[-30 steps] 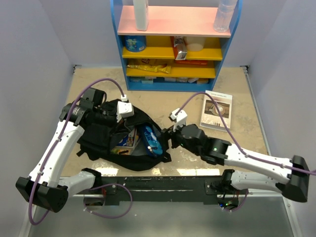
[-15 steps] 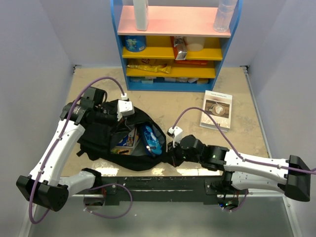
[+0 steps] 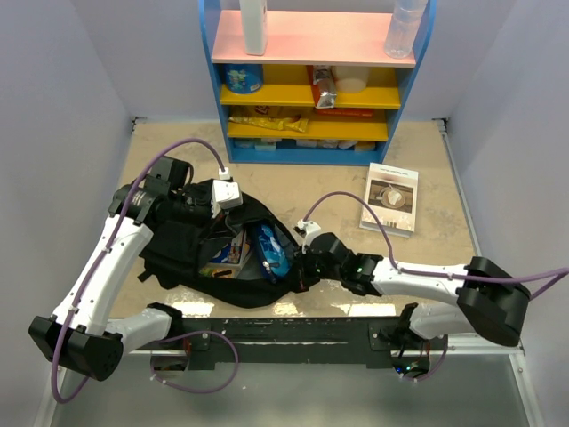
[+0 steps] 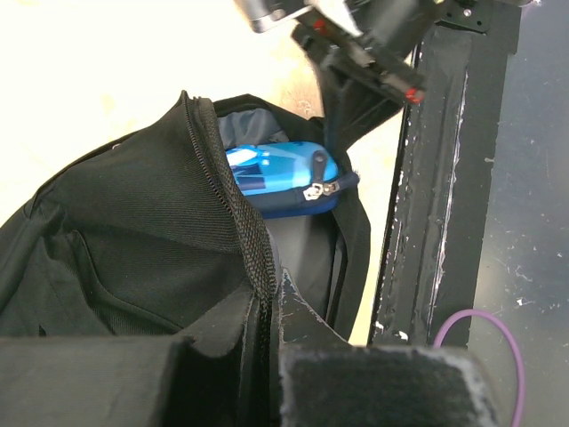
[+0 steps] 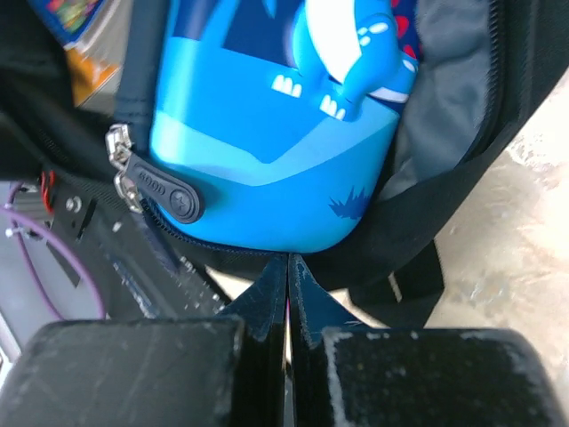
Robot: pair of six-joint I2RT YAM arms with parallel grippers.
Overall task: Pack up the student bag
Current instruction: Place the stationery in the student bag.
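Dropping from mid-frame to the lower right rim of the student bag (image 3: 178,253), left of centre on the worktop (image 3: 338,187), and snapping shut: right pincer (image 5: 287,262) fully closed, tips against black fabric under the pencil case (image 5: 267,160), pinch uncertain. Left pincer (image 4: 271,298) clamped on the upper rim. Suggests closing up next.

The student bag (image 4: 116,240) is matt black woven cloth with a coarse-toothed zip edge; the pencil case (image 5: 267,169) inside looks smooth, faintly glossy blue, its zip slider (image 5: 118,147) metal.
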